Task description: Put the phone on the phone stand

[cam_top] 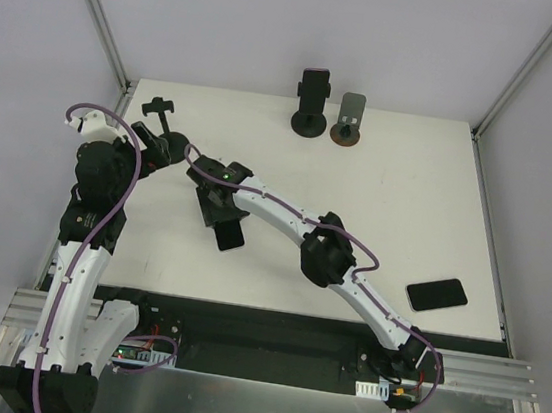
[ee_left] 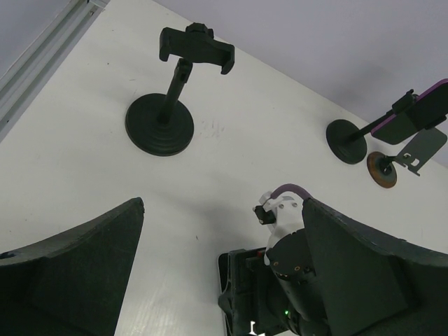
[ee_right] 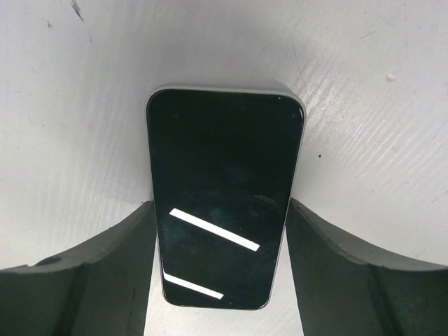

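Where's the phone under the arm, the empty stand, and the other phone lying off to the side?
phone (ee_right: 224,196): right wrist view, middle of screen.
empty stand (ee_left: 159,126): left wrist view, round base.
other phone (cam_top: 437,294): top view, middle of screen.

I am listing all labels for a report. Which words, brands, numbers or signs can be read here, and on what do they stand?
No text can be read in any view.
Phone screen: dark, with two white reflections and no writing.
Empty stand: no label shows.
White connector at the right arm's base: any marks are too small to read.
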Tool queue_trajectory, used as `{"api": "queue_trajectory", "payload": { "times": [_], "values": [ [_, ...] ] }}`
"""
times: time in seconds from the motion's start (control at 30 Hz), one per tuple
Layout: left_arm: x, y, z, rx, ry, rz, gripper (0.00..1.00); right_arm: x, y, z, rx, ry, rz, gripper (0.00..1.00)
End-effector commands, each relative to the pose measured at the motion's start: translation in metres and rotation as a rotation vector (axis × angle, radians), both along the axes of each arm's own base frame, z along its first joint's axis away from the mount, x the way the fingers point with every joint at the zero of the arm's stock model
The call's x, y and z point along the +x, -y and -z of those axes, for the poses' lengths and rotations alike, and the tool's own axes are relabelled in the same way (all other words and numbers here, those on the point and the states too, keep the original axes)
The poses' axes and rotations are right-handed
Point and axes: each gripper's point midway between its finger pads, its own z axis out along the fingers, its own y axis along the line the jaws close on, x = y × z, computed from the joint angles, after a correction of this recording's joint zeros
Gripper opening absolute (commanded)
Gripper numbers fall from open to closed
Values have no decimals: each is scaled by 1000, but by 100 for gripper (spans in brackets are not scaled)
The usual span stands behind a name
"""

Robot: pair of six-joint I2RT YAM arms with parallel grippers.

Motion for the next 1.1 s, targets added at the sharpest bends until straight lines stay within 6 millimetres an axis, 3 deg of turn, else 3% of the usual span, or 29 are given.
{"api": "queue_trajectory", "payload": {
  "times": [0.0, 0.17, 0.2, 0.3, 0.33, 0.4, 0.57, 0.6, 0.67, 0.7, 0.87, 1.07],
  "values": [
    [3, -2, -9, -13, 40, -5, 93, 5, 25, -3, -93, 20, 5, 49],
    [3, -1, -8, -15, 37, -4, 93, 14, 41, -18, -116, 70, 6, 32],
    [3, -1, -8, -15, 37, -4, 93, 17, 42, -21, -111, 81, 2, 23],
    [3, -1, -6, -18, 33, 0, 94, 25, 56, -30, -99, 93, 10, 6],
    [4, 0, -6, -20, 34, 2, 94, 23, 66, -22, -126, 82, 5, 2],
    [4, 1, -6, -24, 31, 5, 93, 33, 72, -34, -91, 114, 28, 1],
    [4, 1, -5, -24, 30, 7, 94, 35, 84, -32, -53, 96, 26, 1],
    [4, 1, -4, -25, 27, 5, 94, 34, 84, -30, -53, 87, 22, 3],
    [4, 1, -5, -27, 29, 6, 93, 34, 85, -26, -53, 63, 14, 18],
    [4, 1, -4, -26, 27, 6, 93, 34, 84, -23, -53, 54, 8, 31],
    [4, 1, -4, -27, 27, 6, 93, 31, 84, -15, -60, 5, -6, 62],
    [5, 2, -3, -31, 23, 10, 94, 33, 86, -11, -80, -9, -13, 76]
  ]
}}
